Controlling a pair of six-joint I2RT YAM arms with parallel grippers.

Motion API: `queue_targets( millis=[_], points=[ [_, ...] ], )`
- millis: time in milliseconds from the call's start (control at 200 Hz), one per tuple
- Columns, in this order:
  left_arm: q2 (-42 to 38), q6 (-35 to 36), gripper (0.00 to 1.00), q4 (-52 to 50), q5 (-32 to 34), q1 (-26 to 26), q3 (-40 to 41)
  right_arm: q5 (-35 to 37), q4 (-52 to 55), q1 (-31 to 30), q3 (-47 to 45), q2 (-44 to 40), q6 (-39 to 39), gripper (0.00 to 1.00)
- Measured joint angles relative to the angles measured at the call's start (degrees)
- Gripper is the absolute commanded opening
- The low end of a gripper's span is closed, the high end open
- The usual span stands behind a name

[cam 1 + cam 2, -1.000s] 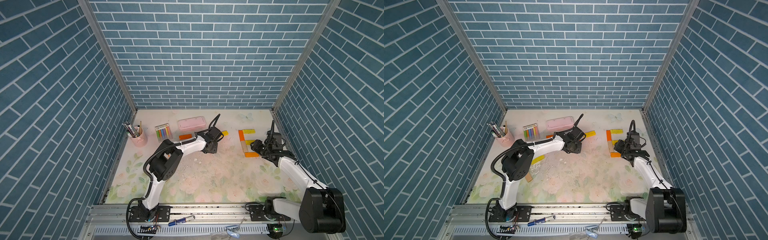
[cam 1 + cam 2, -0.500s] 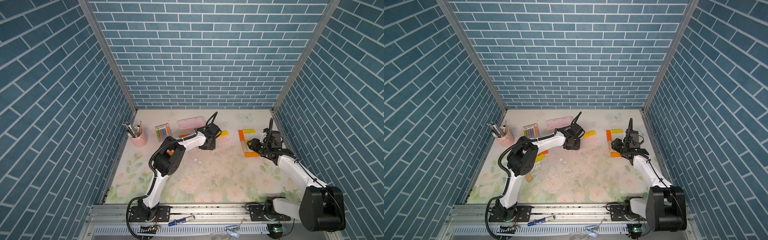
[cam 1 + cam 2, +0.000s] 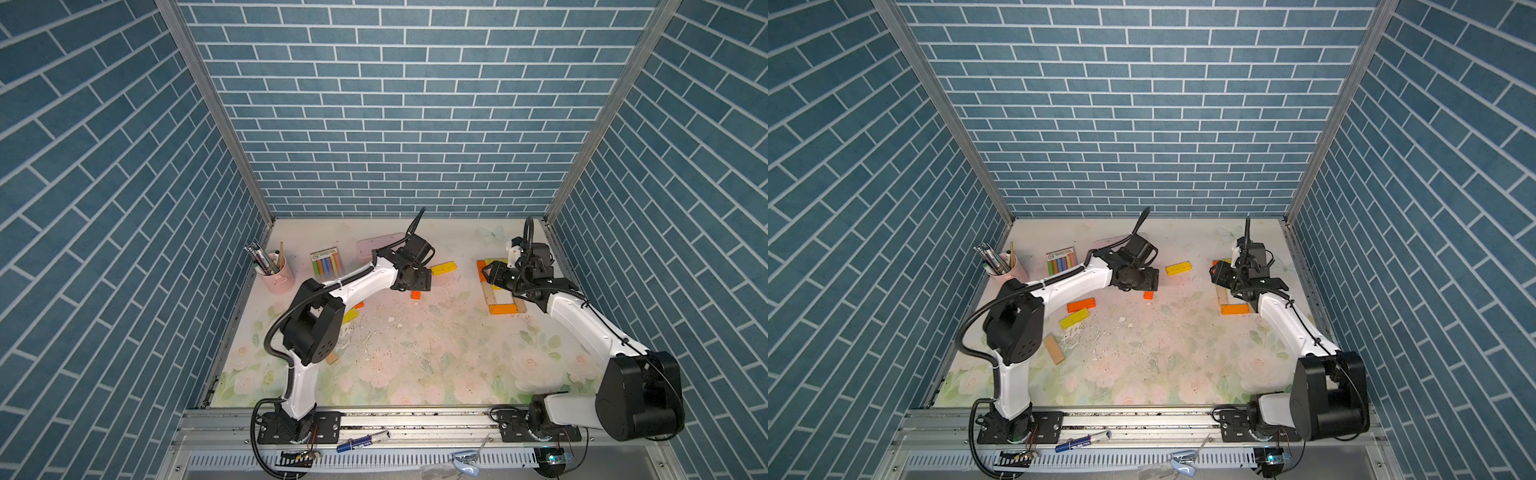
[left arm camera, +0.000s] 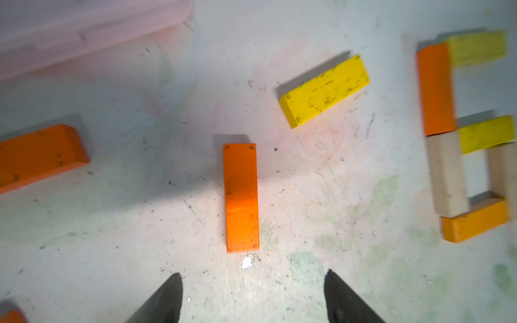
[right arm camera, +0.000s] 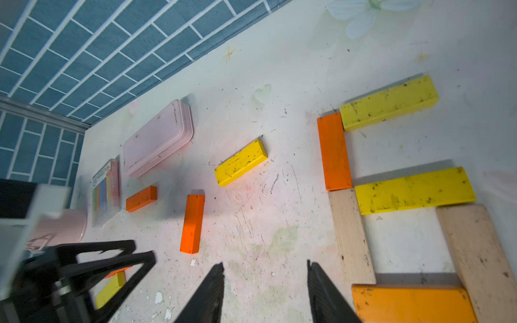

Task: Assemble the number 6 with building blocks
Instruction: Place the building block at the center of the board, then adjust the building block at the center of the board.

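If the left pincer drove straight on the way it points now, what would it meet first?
Probably the orange block, lying lengthwise dead ahead of the open left pincer. Nothing stands between them, though depth is unclear: it might touch the table first.

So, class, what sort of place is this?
Probably a robot test cell staged as a desk: left arm and right arm bolted to a metal rail, brick-print panels boxing in a floral tabletop, a pencil cup.

Bright, even light, soft shadows; motion blur on blocks (image 4: 435, 89) nr left-wrist view edge
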State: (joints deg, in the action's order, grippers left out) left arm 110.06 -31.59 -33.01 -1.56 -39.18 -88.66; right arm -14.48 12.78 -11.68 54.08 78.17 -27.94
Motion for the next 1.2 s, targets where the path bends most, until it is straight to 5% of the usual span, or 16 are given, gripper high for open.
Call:
queue_targets(
  millis=[205, 780, 1200],
  points=[
    [-11.78, 2.51, 0.93, 1.03, -1.31, 4.42, 7.82, 1.88, -0.39, -2.47, 7.37, 9.49, 2.86, 0.57],
    [-25.11, 7.06, 0.99, 0.57, -3.45, 13.42, 21.0, 6.51, 7.1, -11.8, 33.97, 33.66, 14.45, 0.96],
    [-25.81, 7.93, 0.99, 4.57, -5.81, 13.9, 26.18, 10.84, 16.72, -12.07, 45.2, 45.75, 18.69, 0.98]
  ],
)
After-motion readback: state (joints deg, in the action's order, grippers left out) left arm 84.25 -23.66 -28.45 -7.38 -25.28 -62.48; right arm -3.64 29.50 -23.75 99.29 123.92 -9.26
